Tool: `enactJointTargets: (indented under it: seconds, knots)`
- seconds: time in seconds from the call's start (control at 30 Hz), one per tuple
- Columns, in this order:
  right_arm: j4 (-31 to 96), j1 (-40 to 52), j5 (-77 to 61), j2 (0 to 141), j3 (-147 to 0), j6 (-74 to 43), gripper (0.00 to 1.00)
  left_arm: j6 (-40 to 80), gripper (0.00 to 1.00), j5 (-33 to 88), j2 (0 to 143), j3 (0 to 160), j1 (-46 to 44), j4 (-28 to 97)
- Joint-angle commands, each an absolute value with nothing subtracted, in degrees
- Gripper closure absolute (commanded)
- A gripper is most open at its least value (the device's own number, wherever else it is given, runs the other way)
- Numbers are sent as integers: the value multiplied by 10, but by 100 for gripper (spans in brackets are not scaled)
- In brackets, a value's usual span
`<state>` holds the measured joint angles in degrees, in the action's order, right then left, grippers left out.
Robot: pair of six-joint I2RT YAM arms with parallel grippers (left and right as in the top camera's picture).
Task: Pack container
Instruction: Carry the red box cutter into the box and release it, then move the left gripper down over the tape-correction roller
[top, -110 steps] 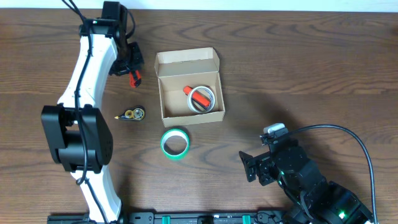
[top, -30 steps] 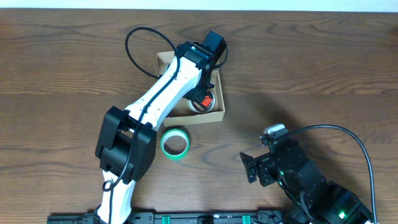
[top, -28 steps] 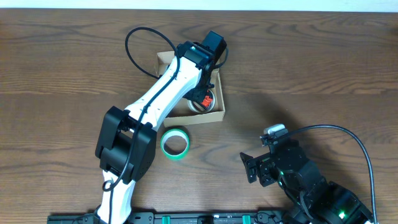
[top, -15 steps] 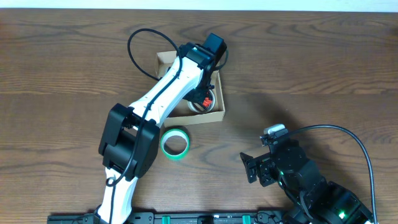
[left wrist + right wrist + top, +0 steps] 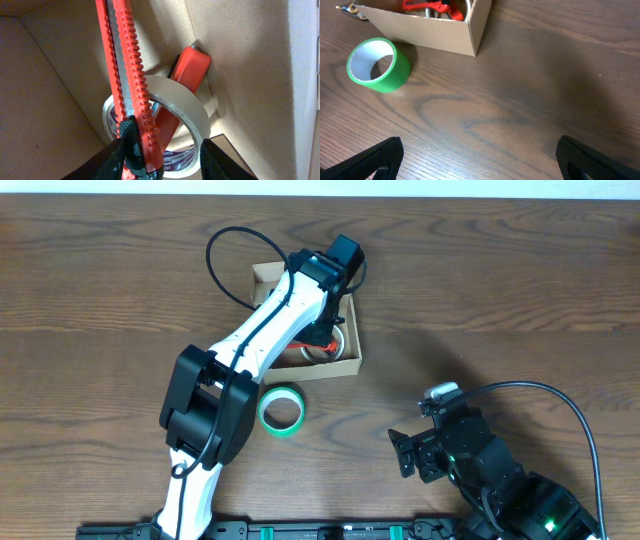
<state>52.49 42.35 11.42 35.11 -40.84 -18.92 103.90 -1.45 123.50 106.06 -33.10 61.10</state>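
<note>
L gripper point(image 5: 165, 160) is down inside box point(image 5: 345, 363), which sits mid-table point(image 5: 480, 280) w/ flap open. A red cutter point(image 5: 131, 85) lies against one finger point(image 5: 127, 142), w/ a visible gap to the other. Jaws are part-way apart; can't tell if the cutter is clamped. Under it, on the box floor, is a pale tape roll point(image 5: 187, 107) w/ a 2nd red cutter point(image 5: 192, 65) poking through it into the corner. Green tape point(image 5: 282, 410) is on the table just in front of the box. R gripper point(image 5: 477, 150) is spread wide, holding nothing, well apart from the box.
</note>
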Motion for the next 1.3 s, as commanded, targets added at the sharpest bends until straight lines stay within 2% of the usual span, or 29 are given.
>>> enactJointTargets:
  seconds: [0.0, 0.07, 0.17, 0.23, 0.27, 0.3, 0.63, 0.83, 1.0, 1.27]
  knots:
    - [525, 428, 122, 348, -407, -197, 1, 1043, 50, -14, 1235, 1068, -329, 615]
    - [525, 428, 122, 348, -407, -197, 1, 1036, 48, -14, 1225, 1068, -329, 615]
    - [525, 428, 122, 348, -407, -197, 1, 1019, 39, -17, 1202, 1068, -329, 615]
    - [525, 428, 122, 348, -407, -197, 1, 1004, 21, -25, 1179, 1068, -329, 617]
    - [525, 428, 122, 348, -407, -197, 1, 995, 9, -31, 1170, 1068, -328, 618]
    - [525, 428, 122, 348, -407, -197, 1, 981, 2, -35, 1157, 1068, -328, 620]
    - [525, 428, 122, 348, -407, -197, 1, 921, 4, -111, 1042, 1068, -307, 686]
    - [525, 428, 122, 348, -407, -197, 1, 914, 4, -142, 1002, 1066, -256, 763]
    - [525, 428, 122, 348, -407, -197, 1, 921, 4, -120, 998, 1031, -190, 763]
    - [525, 428, 122, 348, -407, -197, 1, 999, 4, -60, 998, 906, -123, 729]
